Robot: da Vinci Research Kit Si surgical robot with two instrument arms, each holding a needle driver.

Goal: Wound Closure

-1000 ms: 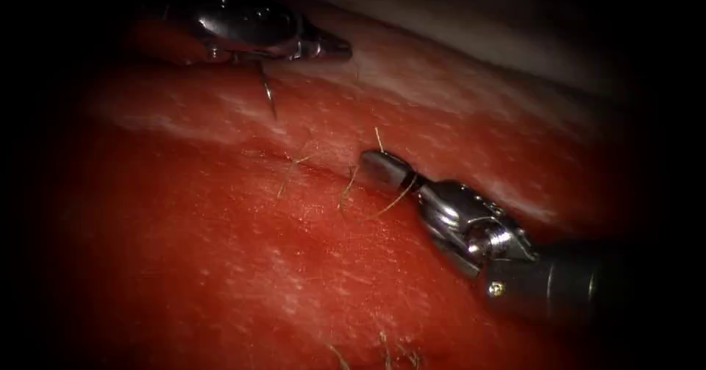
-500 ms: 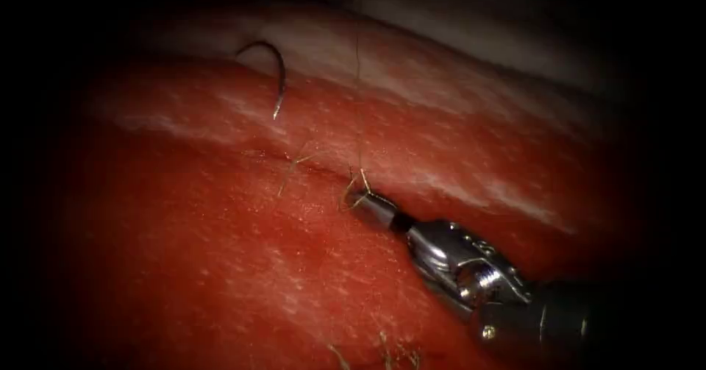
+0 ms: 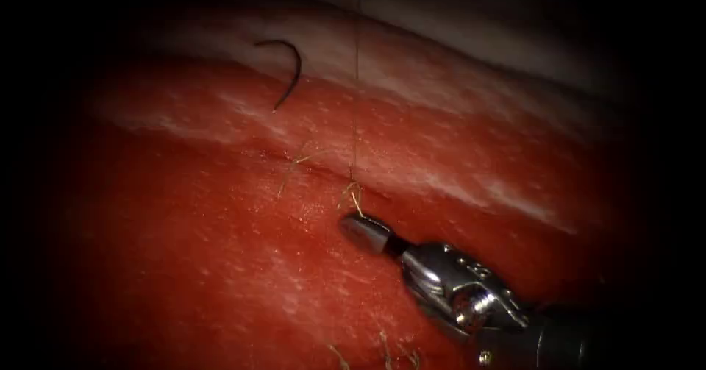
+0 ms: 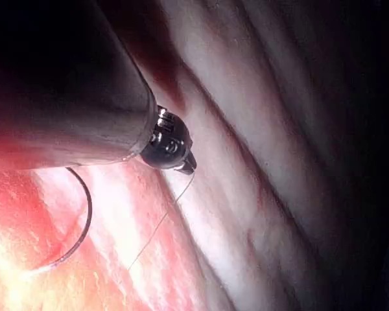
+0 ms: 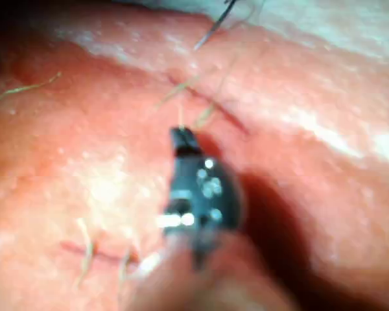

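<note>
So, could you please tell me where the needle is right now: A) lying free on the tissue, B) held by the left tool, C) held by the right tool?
A: the needle lies loose on the tissue, far from the right end effector.

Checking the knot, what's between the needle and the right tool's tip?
In the endoscope view, bare tissue, then the cut with short thread ends lie between the needle and right tool. A taut thread runs up from the cut.
</note>
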